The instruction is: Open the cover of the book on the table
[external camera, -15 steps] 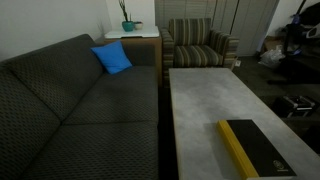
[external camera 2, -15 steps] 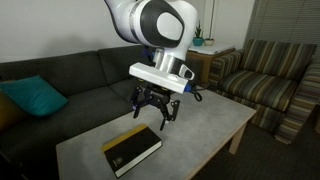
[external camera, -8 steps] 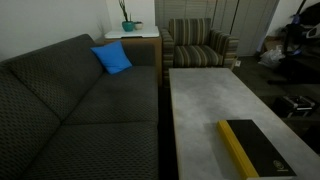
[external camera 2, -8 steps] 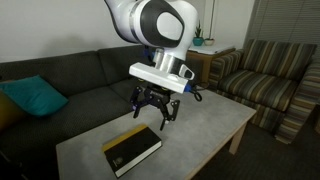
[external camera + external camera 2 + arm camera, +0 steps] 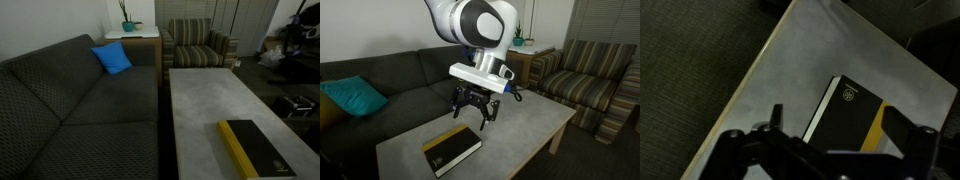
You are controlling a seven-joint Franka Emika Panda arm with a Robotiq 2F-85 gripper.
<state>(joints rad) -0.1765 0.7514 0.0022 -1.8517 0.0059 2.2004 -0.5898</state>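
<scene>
Nothing has moved since the earlier frames. The fingers (image 5: 460,107) hang spread apart and empty, above the closed book (image 5: 452,150), which lies near the table's (image 5: 525,125) corner.

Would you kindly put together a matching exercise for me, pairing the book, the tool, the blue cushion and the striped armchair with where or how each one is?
Things:
1. book
2. tool
3. blue cushion
4. striped armchair

Place or state:
a. lying on the sofa
b. open, in the air above the table
c. closed, flat on the table
d. on the floor beyond one short end of the table

Pairs: 1-c, 2-b, 3-a, 4-d.
</scene>
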